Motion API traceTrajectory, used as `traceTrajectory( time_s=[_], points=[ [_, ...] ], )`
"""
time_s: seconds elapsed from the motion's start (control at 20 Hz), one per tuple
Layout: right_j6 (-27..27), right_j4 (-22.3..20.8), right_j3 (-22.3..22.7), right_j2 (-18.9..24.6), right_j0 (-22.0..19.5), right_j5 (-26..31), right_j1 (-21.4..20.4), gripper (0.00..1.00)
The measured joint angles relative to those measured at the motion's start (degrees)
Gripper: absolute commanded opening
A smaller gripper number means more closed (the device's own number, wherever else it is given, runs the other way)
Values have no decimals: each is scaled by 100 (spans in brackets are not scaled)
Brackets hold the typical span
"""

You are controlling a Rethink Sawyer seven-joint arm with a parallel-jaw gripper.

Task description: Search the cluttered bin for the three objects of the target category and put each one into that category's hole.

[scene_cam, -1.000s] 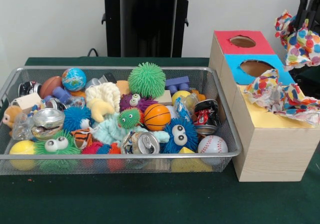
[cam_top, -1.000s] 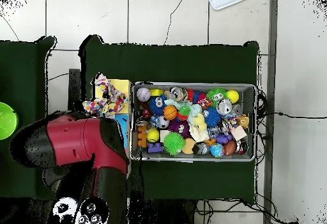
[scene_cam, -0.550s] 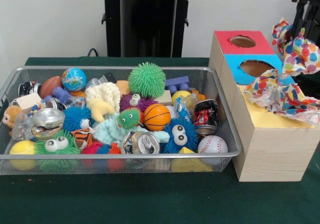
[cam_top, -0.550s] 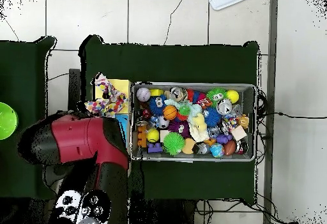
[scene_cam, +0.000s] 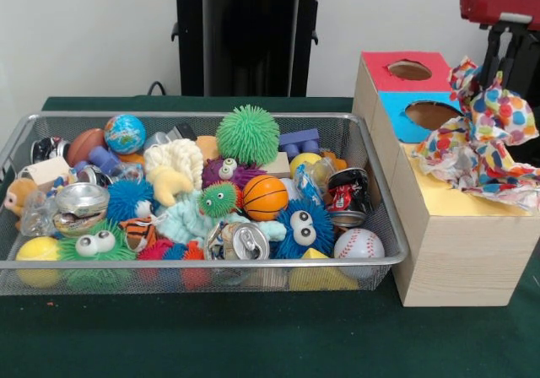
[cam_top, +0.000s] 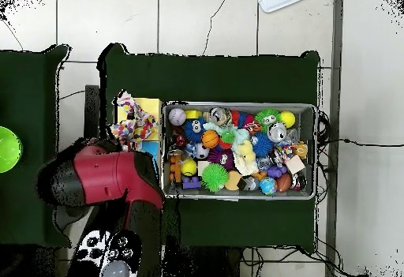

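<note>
Crumpled paper (scene_cam: 498, 112) in jaws above box (scene_cam: 460, 243)

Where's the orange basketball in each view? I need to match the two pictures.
Front view: orange basketball sits mid-bin, right of centre, beside the green fuzzy googly-eyed ball.
Overhead view: orange basketball lies in the bin's left half.
Shared landmark: the white baseball in the bin corner nearest the box.
</note>
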Motion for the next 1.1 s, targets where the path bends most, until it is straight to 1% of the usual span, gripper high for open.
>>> traceTrajectory(
  time_s=[0.4, 1.1],
  points=[
    [0, 1, 227, 0, -110, -463, 117, 0],
    [0, -4, 494, 1, -397, -1035, 209, 0]
  ],
)
